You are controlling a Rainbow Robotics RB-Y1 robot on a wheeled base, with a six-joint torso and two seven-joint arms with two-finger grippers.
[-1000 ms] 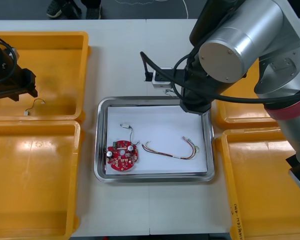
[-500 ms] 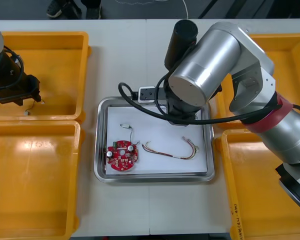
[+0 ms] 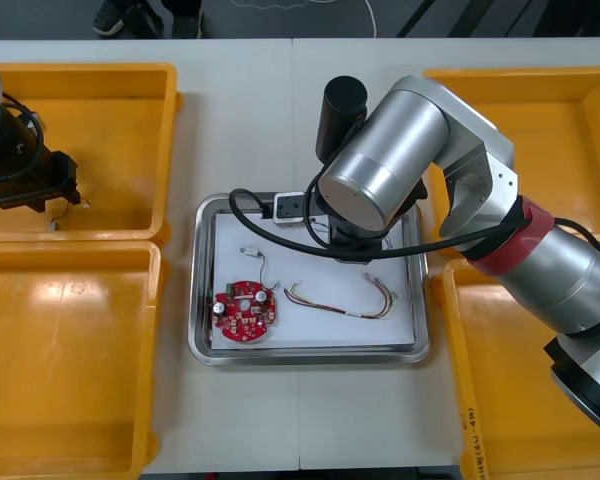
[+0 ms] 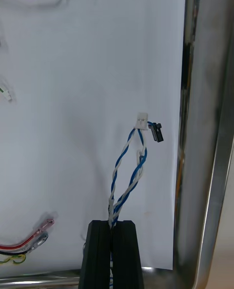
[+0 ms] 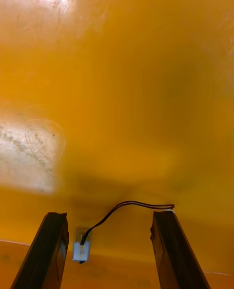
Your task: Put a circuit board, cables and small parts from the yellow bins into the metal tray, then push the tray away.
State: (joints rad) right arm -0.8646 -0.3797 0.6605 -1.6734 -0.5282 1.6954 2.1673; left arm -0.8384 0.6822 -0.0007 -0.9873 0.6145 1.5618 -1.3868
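The twisted blue and white cable is pinched between the fingers of the right gripper, which stand closed on its strands. The cable runs out from the fingertips as a folded loop and ends in a white plug and a small black plug. It lies over the white inside of the metal tray, near one shiny wall. Whether it touches the white floor cannot be told.

In the front view the right arm reaches over the far half of the tray. Already in the tray: a round red circuit board at its near left, a red and yellow cable beside the board, and a thin black cable just beyond the board.

The left gripper is inside the far left yellow bin. Its fingers stand well apart and hold nothing. A black cable with a white plug lies on the bin floor between them.

The tray sits on the light table, between the yellow bins.
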